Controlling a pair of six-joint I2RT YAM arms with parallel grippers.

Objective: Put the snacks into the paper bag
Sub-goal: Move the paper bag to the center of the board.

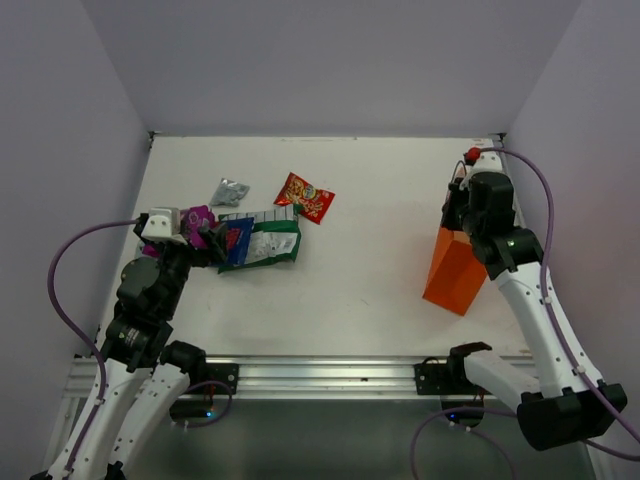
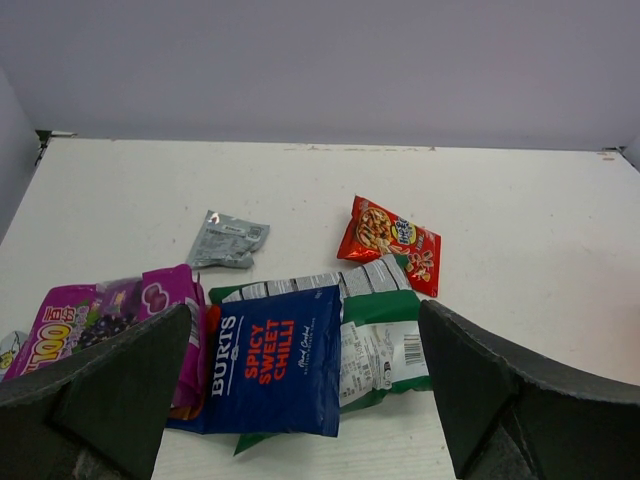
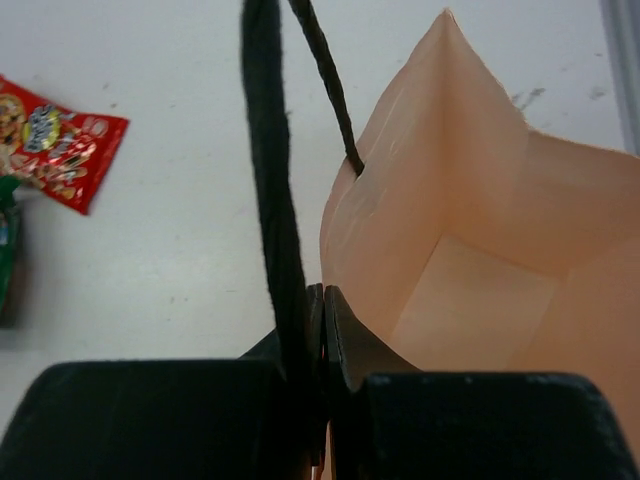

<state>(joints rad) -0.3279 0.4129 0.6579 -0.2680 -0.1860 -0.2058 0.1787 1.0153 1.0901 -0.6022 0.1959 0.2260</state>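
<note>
The right claw is pinched shut on the black cord handle of the orange paper bag, at the right side of the desk, mouth open. The left claw hangs wide open over the dark blue packet, on the left side. It looks like the first pick: drop down and squeeze only the blue one, not the green-and-white packet under it

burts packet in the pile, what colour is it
The Burts packet is dark blue with white and orange-red lettering, clearest in the left wrist view.
</note>
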